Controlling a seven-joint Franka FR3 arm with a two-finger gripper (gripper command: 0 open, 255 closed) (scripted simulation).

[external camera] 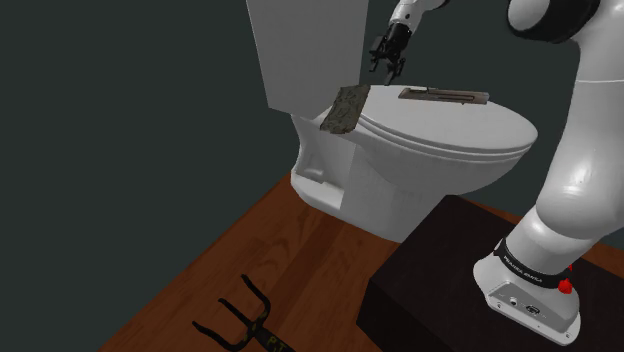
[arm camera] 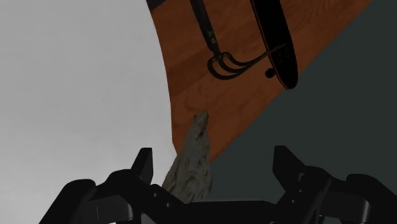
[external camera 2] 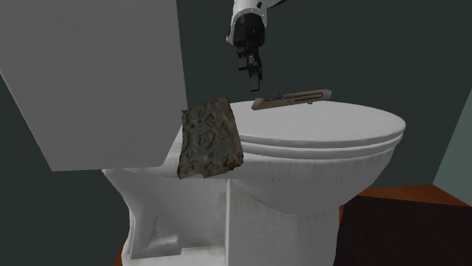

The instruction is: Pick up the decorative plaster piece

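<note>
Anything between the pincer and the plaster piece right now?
Nothing: the second exterior view shows bare air between the open pincer and the plaster piece; the flat tool lies aside on the lid.

The shoulder view sits high beside the stand (external camera: 450, 285), which fills the lower right of the frame. It looks down at the toilet (external camera: 450, 135) in the middle, from a fair way off. The second exterior view faces nearly the same way, but it is low and very close. The wrist view rides on the gripper (external camera: 388, 72) and looks down past the toilet to the floor (arm camera: 191, 83). All three views see the toilet and the grey piece (external camera: 346, 110).
</note>
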